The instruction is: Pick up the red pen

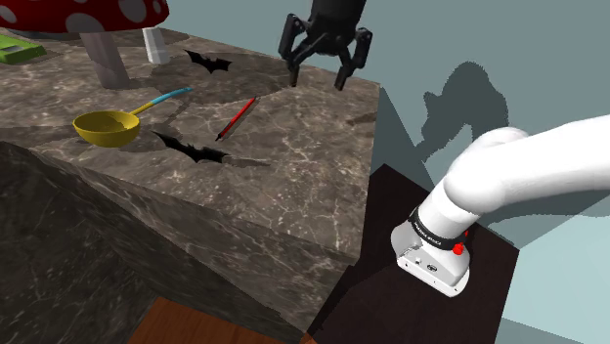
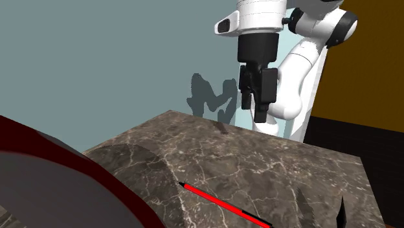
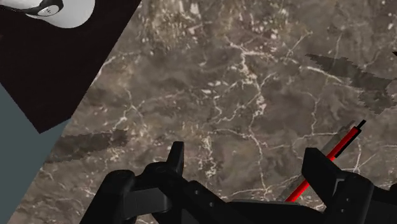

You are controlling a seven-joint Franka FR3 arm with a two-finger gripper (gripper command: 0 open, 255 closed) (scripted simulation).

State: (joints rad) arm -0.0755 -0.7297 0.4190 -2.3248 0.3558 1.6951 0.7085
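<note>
0 steps of the grasp are done: the pen (image 1: pixel 236 118) (image 2: pixel 223 206) (image 3: pixel 347 139) lies untouched on the table (image 1: pixel 293 186); descent, grip and lift remain. The claw (image 1: pixel 316 76) (image 2: pixel 254 111) (image 3: pixel 246 156) hangs above the table, fingers apart, empty. The pen lies below, crossing under 1 finger, off-centre from the gap.

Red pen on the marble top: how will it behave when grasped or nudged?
Probably stiff: the red pen lies straight and flat on the marble top. Thin and round-looking, so a sideways nudge may roll it. Likely light; the open tool should close square across its slim barrel or it may slip out.
</note>
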